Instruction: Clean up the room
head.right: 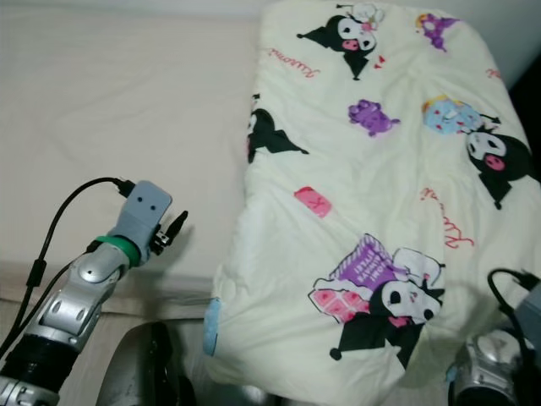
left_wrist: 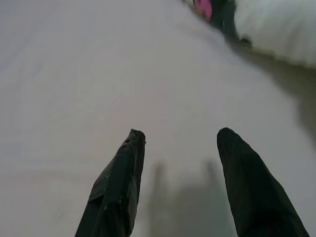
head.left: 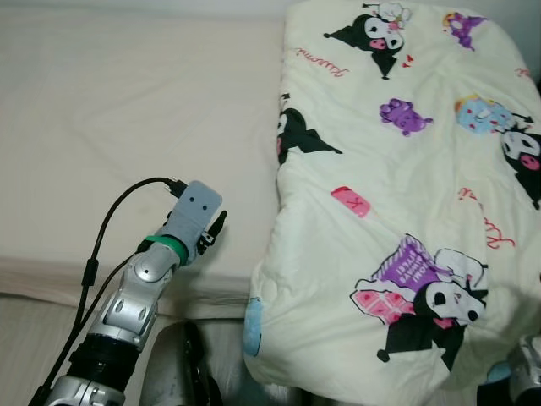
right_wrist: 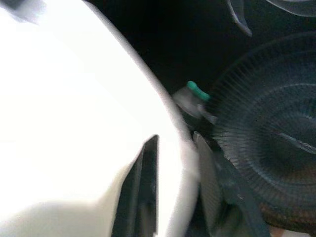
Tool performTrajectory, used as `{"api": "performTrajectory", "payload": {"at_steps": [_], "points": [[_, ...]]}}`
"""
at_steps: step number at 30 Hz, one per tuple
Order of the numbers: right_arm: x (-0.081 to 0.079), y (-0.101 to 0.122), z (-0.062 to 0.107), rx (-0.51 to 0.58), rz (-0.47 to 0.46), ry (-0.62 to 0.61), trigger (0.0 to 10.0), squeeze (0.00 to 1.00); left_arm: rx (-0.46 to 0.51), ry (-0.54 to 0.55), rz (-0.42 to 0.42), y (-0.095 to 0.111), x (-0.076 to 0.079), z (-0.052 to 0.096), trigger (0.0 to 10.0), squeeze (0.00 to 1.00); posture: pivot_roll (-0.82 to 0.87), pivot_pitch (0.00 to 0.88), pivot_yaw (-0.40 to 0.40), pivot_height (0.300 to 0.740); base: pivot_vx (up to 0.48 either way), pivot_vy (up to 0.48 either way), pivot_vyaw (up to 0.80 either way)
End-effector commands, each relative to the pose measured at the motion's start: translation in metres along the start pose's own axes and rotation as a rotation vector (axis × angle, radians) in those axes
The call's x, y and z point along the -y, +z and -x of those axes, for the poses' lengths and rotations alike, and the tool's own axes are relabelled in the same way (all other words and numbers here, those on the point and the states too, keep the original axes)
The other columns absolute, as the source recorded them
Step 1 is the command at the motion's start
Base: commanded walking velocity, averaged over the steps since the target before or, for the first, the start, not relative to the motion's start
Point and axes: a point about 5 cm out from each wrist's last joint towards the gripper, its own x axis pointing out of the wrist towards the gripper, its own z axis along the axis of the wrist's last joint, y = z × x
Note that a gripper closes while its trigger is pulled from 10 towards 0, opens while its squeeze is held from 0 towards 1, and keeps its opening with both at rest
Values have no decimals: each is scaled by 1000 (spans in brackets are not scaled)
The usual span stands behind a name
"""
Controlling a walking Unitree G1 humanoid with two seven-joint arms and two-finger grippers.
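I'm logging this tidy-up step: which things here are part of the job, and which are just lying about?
Part of the job:
- cartoon-print quilt, folded on the bed, its near end hanging over the edge
- mattress, bare beside the quilt
- left pincer, open above the mattress
- right pincer, low at the quilt's right edge

Lying about:
- green-capped bottle
- dark fan

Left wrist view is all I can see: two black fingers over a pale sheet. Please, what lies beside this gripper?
Observer: A folded cartoon-print blanket lies on the bed, to the robot's right of the left gripper.
Operator: Is the left gripper holding something?
Observer: No, it is open above the bare sheet.
Operator: Where is the right gripper?
Observer: The right gripper is at the blanket's right edge, its fingers either side of white fabric.
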Motion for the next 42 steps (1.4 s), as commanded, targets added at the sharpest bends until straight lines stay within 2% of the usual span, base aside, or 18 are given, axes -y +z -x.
{"api": "performTrajectory", "payload": {"at_steps": [1,2,3,4,6,7,8,10,12,13,14,23,27,29,32,34,36,42], "points": [[-36,9,23,107,2,233,10000,0,85,-22,31,14,5,1,10000,0,-63,194,67,586,0,0,0],[-36,9,23,107,2,233,10000,0,85,-22,31,14,5,1,10000,0,-63,194,67,586,0,0,0],[-65,21,46,178,-55,412,10000,0,132,-28,49,22,8,3,10000,0,-65,187,56,586,0,0,0],[-65,21,46,178,-55,412,10000,0,132,-28,49,22,8,3,10000,0,-65,187,56,586,0,0,0],[-99,33,85,222,-174,660,10000,0,151,-16,81,24,14,8,10000,0,-69,169,34,586,0,0,0],[-106,38,97,235,-211,728,10000,0,149,-8,94,23,16,10,10000,0,-69,169,34,586,0,0,0],[-106,38,97,235,-211,728,10000,0,149,-8,94,23,16,10,10000,0,-69,169,34,586,0,0,0],[-115,35,111,223,-246,828,10000,0,102,73,129,9,15,12,10000,0,-79,138,-6,586,0,0,0],[-115,35,111,223,-246,828,10000,0,102,73,129,9,15,12,10000,0,-79,138,-6,586,0,0,0],[-121,31,119,209,-249,878,10000,0,77,144,140,1,12,13,10000,0,-72,119,-24,591,0,0,0],[-124,30,122,206,-241,900,10000,0,73,167,140,-1,11,14,10000,0,-67,103,-35,596,0,0,0],[-131,35,134,210,-239,961,10000,0,59,188,128,-6,6,20,10000,0,-70,82,-35,626,0,0,0],[-129,34,133,210,-235,977,10000,0,70,171,119,-2,9,15,10000,0,-77,75,-43,641,0,0,0],[-123,28,126,197,-218,971,10000,0,80,164,133,2,16,7,10000,0,-83,55,-43,656,0,0,0],[-121,27,123,198,-211,965,10000,0,83,158,138,3,20,5,10000,0,-87,41,-30,661,0,0,0],[-116,22,115,201,-184,939,10000,0,79,125,139,1,32,-1,10000,0,-86,31,-7,676,0,0,0],[-115,22,114,199,-184,923,10000,0,73,120,131,0,33,-3,10000,0,-88,37,-12,686,0,0,0],[-119,23,119,188,-195,939,10000,0,58,161,145,-4,22,-5,10000,0,-85,53,-15,711,0,0,0]]}}
